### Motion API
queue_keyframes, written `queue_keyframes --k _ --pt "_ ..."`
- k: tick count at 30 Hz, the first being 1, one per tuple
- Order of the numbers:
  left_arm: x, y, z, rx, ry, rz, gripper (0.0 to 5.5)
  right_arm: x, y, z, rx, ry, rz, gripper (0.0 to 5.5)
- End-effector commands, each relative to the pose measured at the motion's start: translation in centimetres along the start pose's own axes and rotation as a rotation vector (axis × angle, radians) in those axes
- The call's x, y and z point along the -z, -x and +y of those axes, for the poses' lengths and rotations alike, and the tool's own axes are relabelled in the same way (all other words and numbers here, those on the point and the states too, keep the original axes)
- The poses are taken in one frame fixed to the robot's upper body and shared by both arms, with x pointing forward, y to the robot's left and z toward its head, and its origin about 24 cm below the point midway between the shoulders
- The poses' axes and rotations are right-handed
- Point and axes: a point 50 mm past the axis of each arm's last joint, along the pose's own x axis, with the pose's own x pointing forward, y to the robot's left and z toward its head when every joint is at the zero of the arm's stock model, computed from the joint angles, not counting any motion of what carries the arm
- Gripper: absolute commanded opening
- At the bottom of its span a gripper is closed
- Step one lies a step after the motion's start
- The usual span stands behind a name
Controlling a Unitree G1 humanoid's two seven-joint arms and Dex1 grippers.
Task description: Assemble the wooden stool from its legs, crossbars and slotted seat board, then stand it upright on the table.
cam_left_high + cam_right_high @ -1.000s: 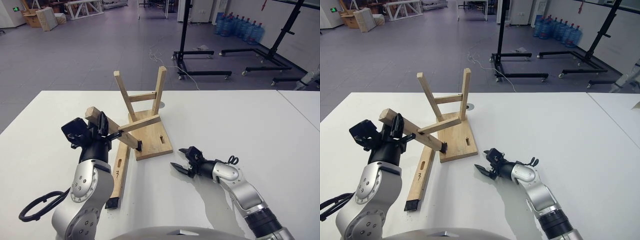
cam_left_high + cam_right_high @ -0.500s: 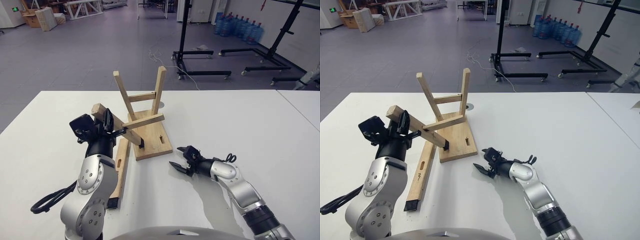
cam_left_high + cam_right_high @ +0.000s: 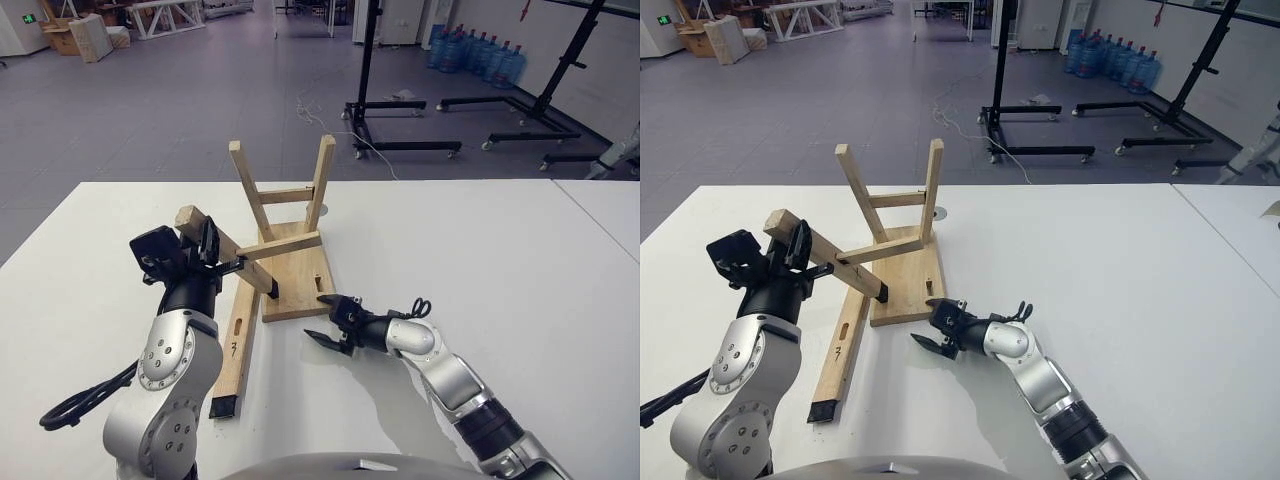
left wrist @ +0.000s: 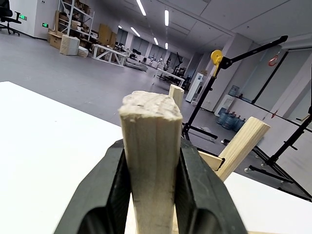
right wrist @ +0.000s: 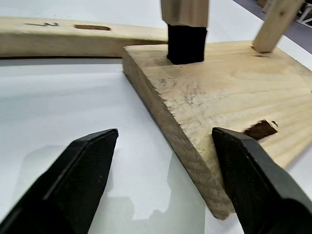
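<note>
My left claw (image 3: 207, 247) is clenched on the upper end of a pale, square-section wooden leg (image 3: 243, 268). The leg slants down to the right, and its black-capped foot rests on the pale slotted wooden seat board (image 3: 297, 290). A short pale crossbar (image 3: 285, 247) sticks out from this leg over the board. A second pale leg with a slot and a black cap (image 3: 237, 345) lies flat along the board's left edge. The board lies flat near the middle of the white desk (image 3: 560, 260), and two more legs rise from its far side, joined by another crossbar (image 3: 285, 194). My right claw (image 3: 315, 317) is spread wide and grasps nothing. It sits low over the desk, just beside the board's near right corner.

Half a second ago my right claw was well to the right of that corner, and it has since slid left. My left claw and its leg have barely shifted.

Beyond the desk is a grey floor, with cardboard boxes (image 3: 90, 35) far left, black wheeled stands (image 3: 400, 100) and blue water bottles (image 3: 480, 50).
</note>
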Motion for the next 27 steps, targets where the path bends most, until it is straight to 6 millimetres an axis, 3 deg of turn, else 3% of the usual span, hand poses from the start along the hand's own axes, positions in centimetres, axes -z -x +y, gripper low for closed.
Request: queue_keyframes --k 1,10,27 --pt "0.0 0.0 0.6 -0.021 -0.076 0.01 1.01 0.1 0.2 0.2 -0.022 -0.033 0.007 3.56" --pt "-0.2 -0.3 0.6 -0.001 -0.191 -0.008 1.01 -1.1 2.0 -1.1 0.06 -0.056 -0.053 3.56" --pt "2.0 -0.4 -0.1 0.146 -0.275 0.099 1.01 -1.5 3.1 -2.5 0.106 -0.049 -0.053 3.56"
